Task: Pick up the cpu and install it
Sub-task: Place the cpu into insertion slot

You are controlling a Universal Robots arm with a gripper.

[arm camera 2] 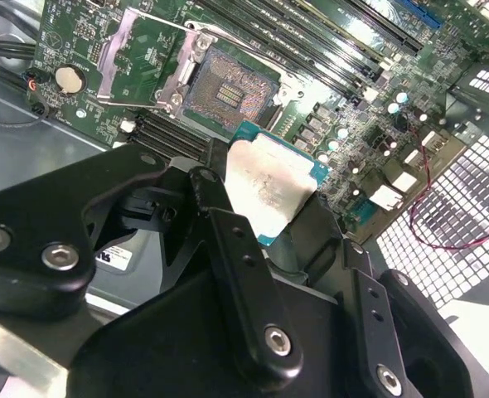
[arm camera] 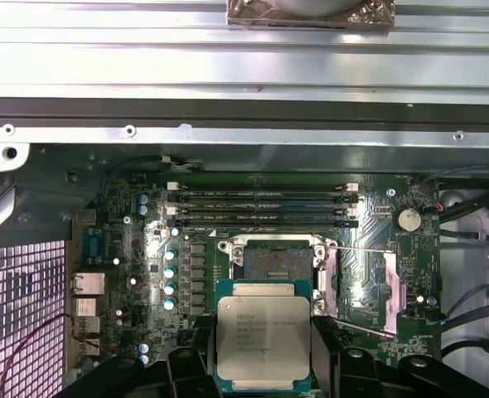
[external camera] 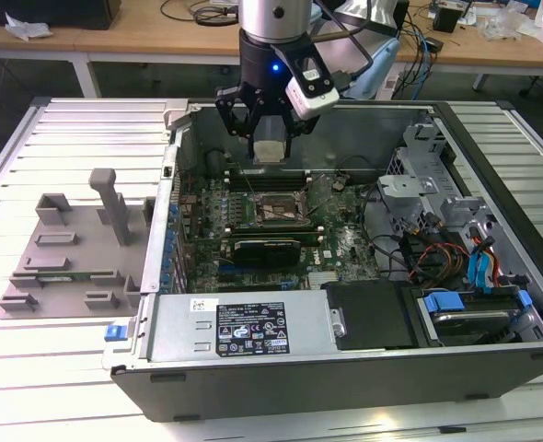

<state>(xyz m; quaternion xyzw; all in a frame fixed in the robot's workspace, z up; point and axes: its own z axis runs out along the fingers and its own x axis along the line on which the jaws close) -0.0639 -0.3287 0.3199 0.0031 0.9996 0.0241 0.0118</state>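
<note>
One open computer case (external camera: 253, 373), its motherboard (external camera: 350, 244), the gripper (external camera: 269, 140) clamped on the cpu (arm camera: 263, 344), held in the air above the empty socket (arm camera: 278, 261), not touching; likely hazard: a tilted or turned chip bending socket pins.

The arm (external camera: 273, 23) points straight down over the open computer case (external camera: 253, 379), its black gripper (external camera: 270, 140) clamped on the cpu (arm camera: 263, 344).

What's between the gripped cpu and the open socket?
Nothing: the stretch is bare. In the first wrist view the cpu, held in the gripper, overlaps an edge of the socket; in the exterior view it hangs above the motherboard.
</note>
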